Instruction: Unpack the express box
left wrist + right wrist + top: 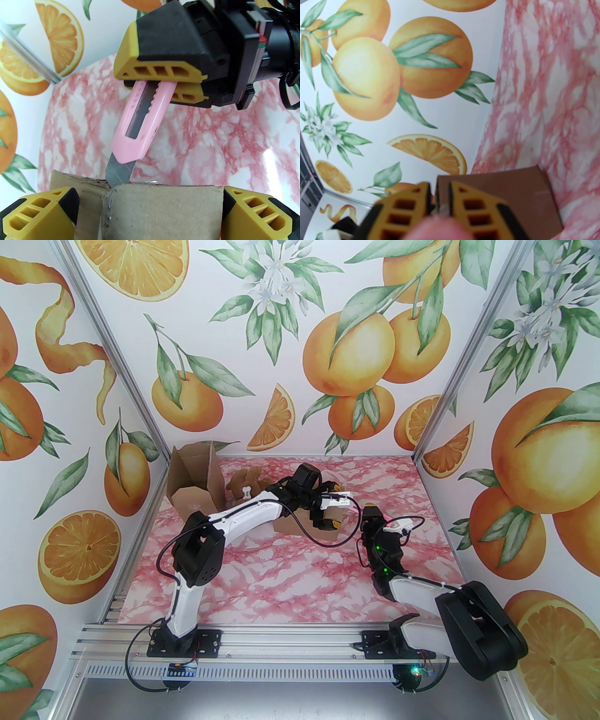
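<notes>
Yellow-and-black fingers point(42, 215) of the left gripper point(335, 505) sit closest in the left wrist view. They are spread wide, one on each side of the express box point(164, 211), and the right-hand pad touches the box's edge. I cannot tell whether they press on it. That small brown carton lies on the pink marbled table point(211, 140), near its middle. Its top flaps are down, with clear tape glinting along the seam between them, so whatever it holds is hidden. Just beyond, the bare steel blade point(118, 172) of a pink utility knife point(140, 117) meets the far end of that seam, with the handle slanting up and away. The right gripper point(140, 80) has its jaws pinched on the handle's upper end, leaving only a narrow gap between them. Farther back, at the table's rear left corner by the orange-printed wall, a second cardboard carton point(192, 483) stands with its flaps raised. Its inside cannot be made out. Just beside it, on its right, a brown teddy bear point(243, 483) rests on the table rather than in either carton.
</notes>
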### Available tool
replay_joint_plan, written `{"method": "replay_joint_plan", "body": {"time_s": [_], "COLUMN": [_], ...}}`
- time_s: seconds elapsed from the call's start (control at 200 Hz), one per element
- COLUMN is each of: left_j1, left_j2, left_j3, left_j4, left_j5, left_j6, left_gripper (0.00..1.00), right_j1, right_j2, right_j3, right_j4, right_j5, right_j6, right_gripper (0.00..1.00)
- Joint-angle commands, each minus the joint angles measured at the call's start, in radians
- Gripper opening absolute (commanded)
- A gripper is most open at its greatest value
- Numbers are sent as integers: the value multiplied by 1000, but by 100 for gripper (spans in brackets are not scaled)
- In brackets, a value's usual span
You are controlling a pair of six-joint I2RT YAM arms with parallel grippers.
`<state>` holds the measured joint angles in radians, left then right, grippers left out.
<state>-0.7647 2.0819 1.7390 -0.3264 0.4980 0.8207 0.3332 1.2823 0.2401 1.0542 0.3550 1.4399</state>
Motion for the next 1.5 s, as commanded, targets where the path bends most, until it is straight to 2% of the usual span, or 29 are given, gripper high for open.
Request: {"method": "replay_joint_plan", "body": {"time_s": [0.0,1.131,1.496], "left_j1": [47,75,79], "left_j2": [10,55,68], "left_j3": [60,135,157], "left_j4": [102,67,35], "left_j5": [-82,-105,-130], "left_j6": [-2,-83,-92], "left_gripper": [100,100,100], "right_j1": [24,24,29], "right_j2": [-30,-192,-196], "right_j3": [-25,-41,-33], "right_j4": [-42,-229,-241], "right_j5": [-74,-87,-104], "right_j6": [-1,19,39], "right_gripper": [0,0,0]}}
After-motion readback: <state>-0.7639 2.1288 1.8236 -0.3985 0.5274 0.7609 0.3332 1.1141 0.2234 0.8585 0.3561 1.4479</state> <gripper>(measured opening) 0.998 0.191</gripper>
